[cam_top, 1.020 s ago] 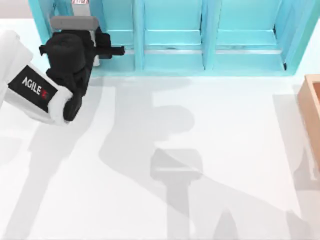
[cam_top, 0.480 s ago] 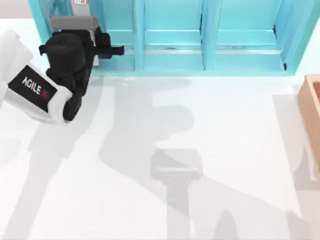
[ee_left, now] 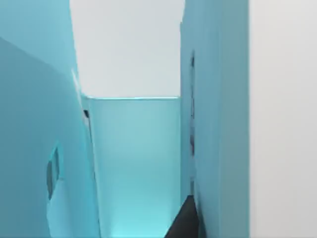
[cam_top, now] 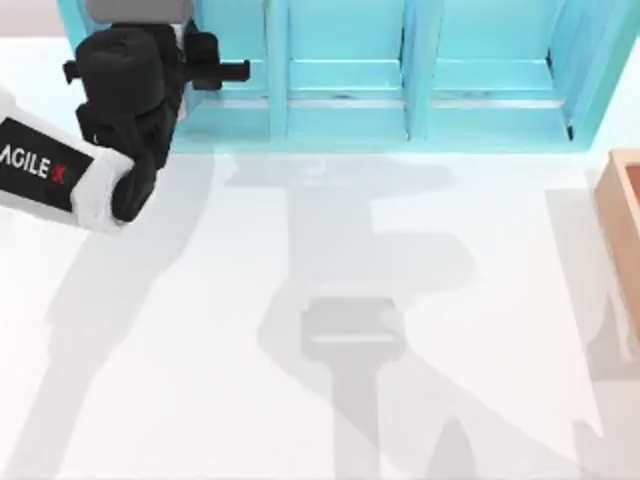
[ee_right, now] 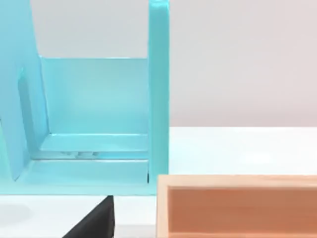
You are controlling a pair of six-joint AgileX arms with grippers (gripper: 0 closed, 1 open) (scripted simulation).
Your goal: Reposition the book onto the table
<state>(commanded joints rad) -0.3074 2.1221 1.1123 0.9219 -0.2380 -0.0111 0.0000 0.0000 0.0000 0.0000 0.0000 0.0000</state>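
Left gripper (cam_top: 140, 15) is rising at the shelf's (cam_top: 350, 75) leftmost bay, where the book presumably is hidden beneath it; finger state cannot tell; table (cam_top: 330, 330) bare, grasp likely made, lift begun.

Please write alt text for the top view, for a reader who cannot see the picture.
Seen from above, the left arm reaches over the white table into the leftmost compartment of a light-blue shelf that runs along the far edge. A tan wooden box sits at the table's right edge, and arm shadows fall across the surface.
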